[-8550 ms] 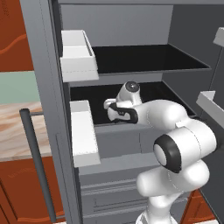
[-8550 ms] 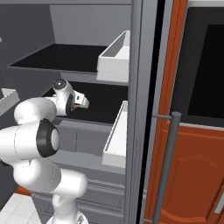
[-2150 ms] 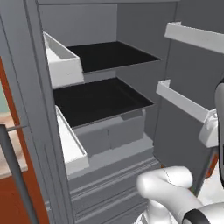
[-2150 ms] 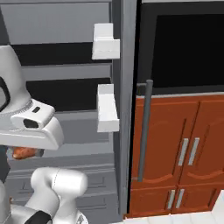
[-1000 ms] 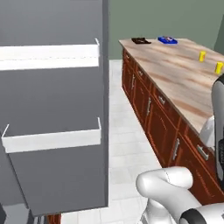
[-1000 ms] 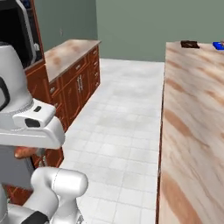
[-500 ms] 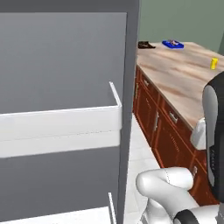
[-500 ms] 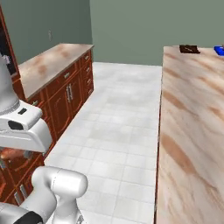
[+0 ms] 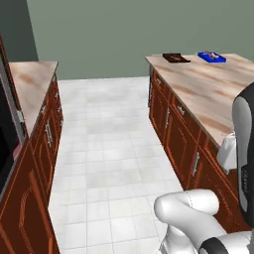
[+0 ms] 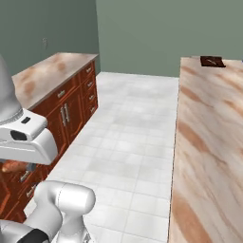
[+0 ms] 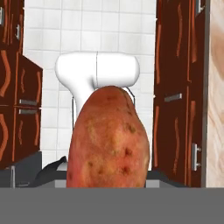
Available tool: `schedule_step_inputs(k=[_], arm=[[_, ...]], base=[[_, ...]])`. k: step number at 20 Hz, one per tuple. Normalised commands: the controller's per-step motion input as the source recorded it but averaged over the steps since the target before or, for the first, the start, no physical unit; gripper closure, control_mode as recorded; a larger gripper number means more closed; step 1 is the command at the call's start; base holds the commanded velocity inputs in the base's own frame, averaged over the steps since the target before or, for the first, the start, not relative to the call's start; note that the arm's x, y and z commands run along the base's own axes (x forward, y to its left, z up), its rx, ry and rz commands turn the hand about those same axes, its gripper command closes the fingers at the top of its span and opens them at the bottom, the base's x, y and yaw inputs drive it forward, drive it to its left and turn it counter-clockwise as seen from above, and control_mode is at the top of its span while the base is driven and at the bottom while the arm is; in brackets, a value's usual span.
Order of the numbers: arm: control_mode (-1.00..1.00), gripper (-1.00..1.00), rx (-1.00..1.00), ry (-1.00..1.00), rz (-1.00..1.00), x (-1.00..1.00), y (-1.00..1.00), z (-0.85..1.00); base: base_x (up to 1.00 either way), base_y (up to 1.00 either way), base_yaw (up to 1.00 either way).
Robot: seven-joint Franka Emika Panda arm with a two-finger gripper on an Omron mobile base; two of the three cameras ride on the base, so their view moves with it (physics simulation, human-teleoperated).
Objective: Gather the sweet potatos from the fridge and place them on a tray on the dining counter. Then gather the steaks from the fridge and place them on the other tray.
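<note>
Fingers clamped on a sweet potato (image 11: 108, 138), in transit; brown tray (image 9: 175, 58) and blue tray (image 9: 212, 56) on far bench (image 9: 218, 94) await loading.

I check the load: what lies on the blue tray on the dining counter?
The blue tray on the dining counter carries something small; what it is, I cannot tell.

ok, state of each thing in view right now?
sweet potato: held in the jaws, off any surface
gripper: shut on the sweet potato
brown tray: on the dining counter, far end
blue tray: on the same counter, beside the brown tray, something small on it
cabinet doors: closed
</note>
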Motion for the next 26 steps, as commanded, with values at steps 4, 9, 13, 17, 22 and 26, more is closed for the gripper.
schedule_step_inputs(k=[4, 9, 13, 17, 22, 26], arm=[[1.0, 1.0, 0.0, 0.0, 0.0, 0.0, 0.0, 0.0], [1.0, 1.0, 0.0, 0.0, 0.0, 0.0, 0.0, 0.0], [1.0, 1.0, 0.0, 0.0, 0.0, 0.0, 0.0, 0.0], [1.0, 1.0, 0.0, 0.0, 0.0, 0.0, 0.0, 0.0], [1.0, 1.0, 0.0, 0.0, 0.0, 0.0, 0.0, 0.0], [1.0, 1.0, 0.0, 0.0, 0.0, 0.0, 0.0, 0.0]], base=[[1.0, 0.03, 0.0], [1.0, 0.23, 0.0], [1.0, 0.35, 0.0], [1.0, 0.26, 0.0], [1.0, 0.18, 0.0], [1.0, 0.14, 0.0]])
